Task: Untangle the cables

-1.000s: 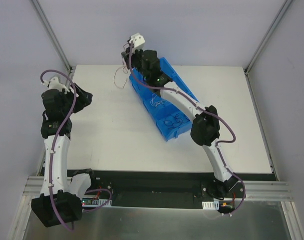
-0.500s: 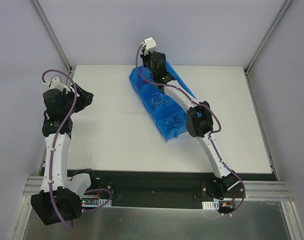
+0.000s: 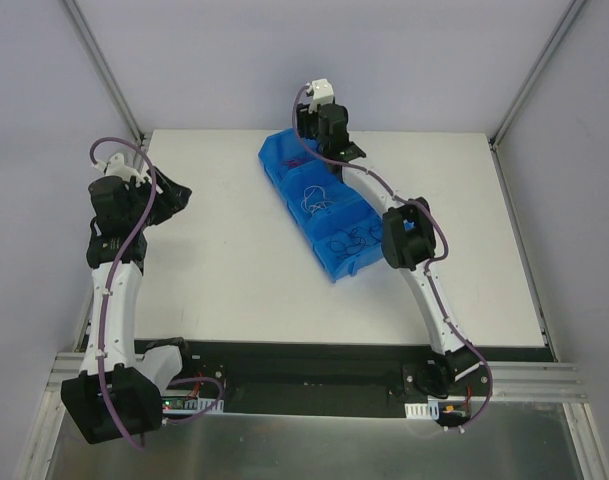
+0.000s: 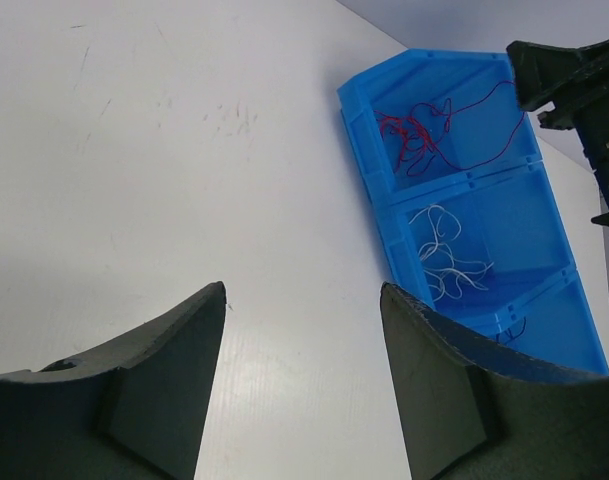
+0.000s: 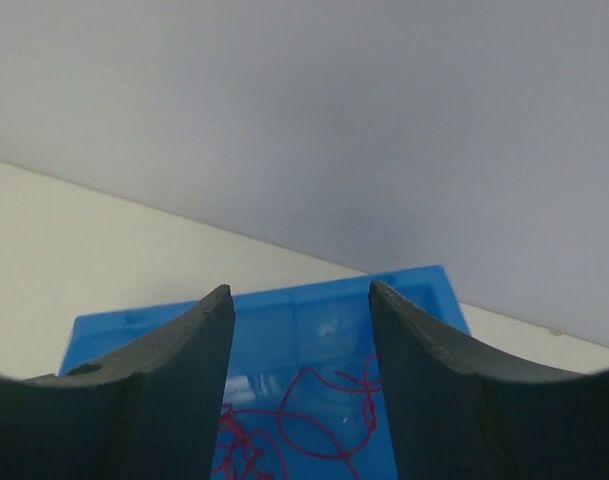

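Note:
A blue three-compartment bin (image 3: 336, 270) lies slantwise on the white table. Red cables (image 3: 292, 160) lie in its far compartment, white cables (image 3: 319, 198) in the middle one, dark cables (image 3: 346, 243) in the near one. My right gripper (image 3: 334, 148) hangs open and empty above the far end. Its wrist view shows the red cables (image 5: 314, 420) on the bin floor (image 5: 284, 320), below the gripper (image 5: 300, 290). My left gripper (image 3: 180, 192) is open and empty above the table's left side. Its wrist view (image 4: 304, 290) shows red (image 4: 414, 130), white (image 4: 444, 260) and dark cables (image 4: 509, 328).
The white table (image 3: 224, 250) spreads left and right of the bin. Metal frame posts (image 3: 104, 70) rise at the back corners. The right arm's elbow (image 3: 404, 235) hangs beside the bin's near end.
The right gripper carried dangling cables from left of the bin to over its far compartment, then opened; the red cables now lie in the bin. The left arm barely moved.

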